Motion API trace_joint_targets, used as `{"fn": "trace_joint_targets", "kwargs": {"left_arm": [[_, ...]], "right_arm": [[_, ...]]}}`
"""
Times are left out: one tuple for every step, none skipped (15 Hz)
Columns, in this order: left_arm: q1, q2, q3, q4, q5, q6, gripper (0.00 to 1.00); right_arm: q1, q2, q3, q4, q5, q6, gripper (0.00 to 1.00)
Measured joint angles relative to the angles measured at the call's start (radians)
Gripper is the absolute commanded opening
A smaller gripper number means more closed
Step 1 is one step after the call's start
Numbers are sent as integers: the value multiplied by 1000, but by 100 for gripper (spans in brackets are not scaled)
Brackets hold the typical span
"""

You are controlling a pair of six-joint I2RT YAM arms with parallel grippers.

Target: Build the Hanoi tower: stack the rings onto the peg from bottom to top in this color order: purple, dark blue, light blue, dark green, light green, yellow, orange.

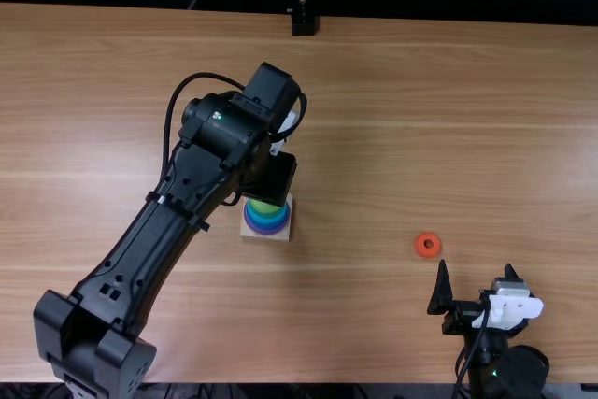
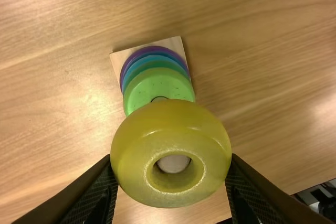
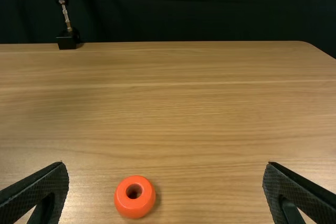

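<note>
Across the wood-grained tabletop [image 1: 374, 137], the orange ring [image 3: 124, 203] lies near our right hand [image 1: 476, 270], which is spread wide and empty. Our left hand [image 2: 171, 157] clasps the yellow ring [image 2: 134, 145] by opposite outer sides, above the light green ring [image 2: 142, 90]. We judge it light, stiff and slightly slick, best held at its widest girth, hole free. Our left arm [image 1: 149, 240] angles over the stack, its hand pointing down.
</note>
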Motion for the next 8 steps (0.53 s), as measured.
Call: {"fn": "trace_joint_targets", "kwargs": {"left_arm": [[0, 2, 0, 1, 0, 0, 30], [0, 4, 0, 0, 0, 0, 62], [0, 6, 0, -1, 0, 0, 96], [0, 6, 0, -5, -1, 0, 100], [0, 6, 0, -6, -1, 0, 100], [0, 6, 0, -6, -1, 0, 100], [0, 7, 0, -6, 0, -1, 100], [0, 6, 0, -6, 0, -1, 100]], "right_arm": [[0, 0, 0, 0, 0, 0, 100], [0, 0, 0, 0, 0, 0, 100], [0, 0, 0, 0, 0, 0, 100], [0, 0, 0, 0, 0, 0, 100], [0, 0, 0, 0, 0, 0, 100], [0, 0, 0, 0, 0, 0, 100], [0, 0, 0, 0, 0, 0, 100], [0, 0, 0, 1, 0, 0, 100]]}}
